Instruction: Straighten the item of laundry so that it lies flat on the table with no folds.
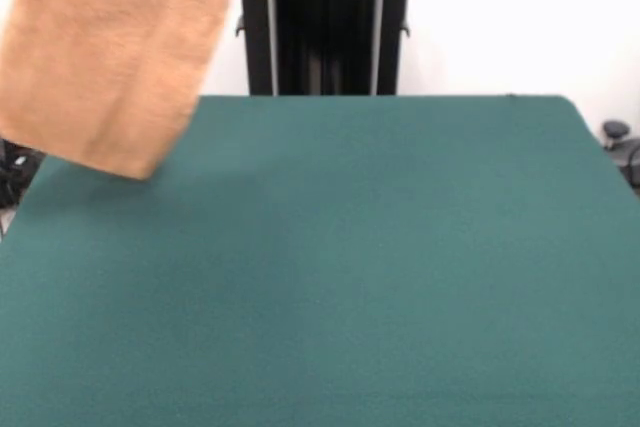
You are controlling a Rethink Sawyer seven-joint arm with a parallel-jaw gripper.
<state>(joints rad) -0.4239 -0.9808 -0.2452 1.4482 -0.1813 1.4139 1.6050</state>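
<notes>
The item of laundry, an orange-tan terry towel, is seen hanging in the air at about ten o'clock in the front view, its lower corner dangling over the far-left part of the table without clearly touching it. What holds it up is cut off by the top edge, so the holder cannot be identified. No gripper is visible, and whether its jaws are spread or closed cannot be told; only the robot's pedestal is seen at twelve o'clock beyond the table's far edge. The cloth is judged to be light, soft and limp: it drapes under its own weight, and its looped surface should not slip easily once pinched. It is likely to land crumpled or doubled if released. A hold is best taken at a corner or along a hemmed edge, so that the towel can be drawn outward across the felt until flat.
</notes>
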